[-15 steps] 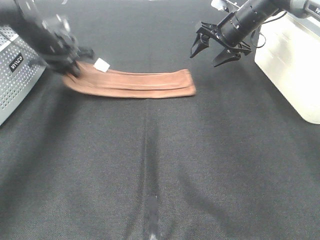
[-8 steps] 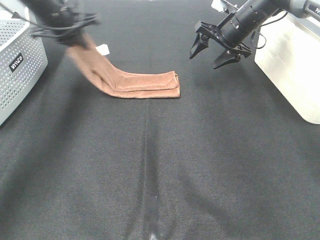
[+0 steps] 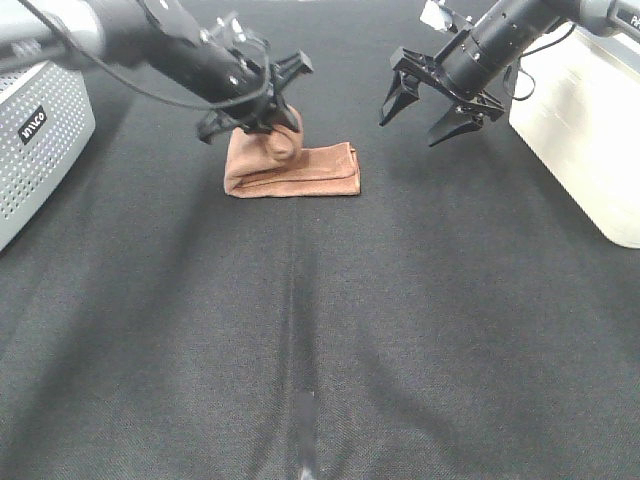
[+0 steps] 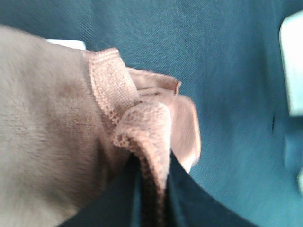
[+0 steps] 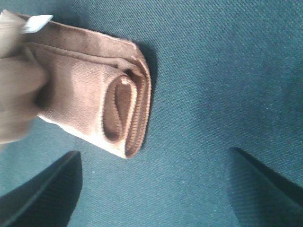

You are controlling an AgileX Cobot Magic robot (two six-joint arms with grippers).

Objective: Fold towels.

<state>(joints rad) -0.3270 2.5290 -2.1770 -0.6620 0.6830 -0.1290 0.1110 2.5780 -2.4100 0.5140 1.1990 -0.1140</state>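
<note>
The brown towel lies on the black cloth at the back middle, folded into a short thick stack. My left gripper is shut on the towel's hemmed end and holds it bunched just above the stack's left part. In the left wrist view the hem is pinched between the dark fingers, and the white tag shows behind. My right gripper is open and empty, hovering to the right of the towel. The right wrist view shows the towel's rolled end, the tag and spread fingers.
A grey perforated box stands at the left edge. A white box stands at the right, just below my right arm. The black cloth covers the table.
My left gripper has carried the towel's left end up and to the right, over the rest of it, so the long strip is now a short stack. The right gripper has hardly moved.
</note>
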